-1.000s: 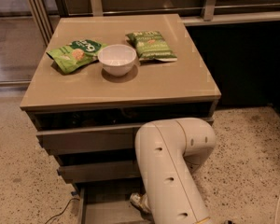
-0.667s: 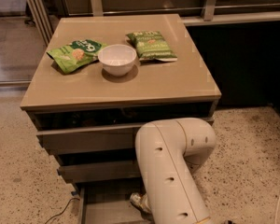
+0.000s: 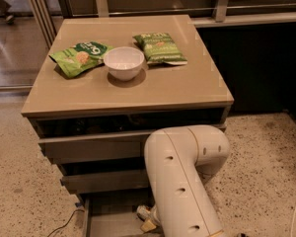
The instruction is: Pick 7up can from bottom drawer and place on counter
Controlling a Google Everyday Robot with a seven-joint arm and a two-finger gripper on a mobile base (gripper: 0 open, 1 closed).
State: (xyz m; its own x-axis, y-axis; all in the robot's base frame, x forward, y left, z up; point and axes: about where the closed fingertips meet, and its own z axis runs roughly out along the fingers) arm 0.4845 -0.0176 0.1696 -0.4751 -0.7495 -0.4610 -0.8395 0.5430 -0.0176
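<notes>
the robot's fingers (image 3: pixel 147 221) have opened wider but stay low in the grey-brown bottom drawer (image 3: pixel 111 225); i cannot tell their hold.

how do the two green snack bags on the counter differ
The left snack bag is brighter green and lies skewed, left of the white bowl; the right snack bag is duller olive and lies straighter, right of the bowl. Both lie flat on the counter. The end effector is down in the bottom drawer, mostly hidden by the arm.

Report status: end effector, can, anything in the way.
End effector low in open bottom drawer. 7up can not made out; arm blocks view. Counter holds bowl, snack bags.
</notes>
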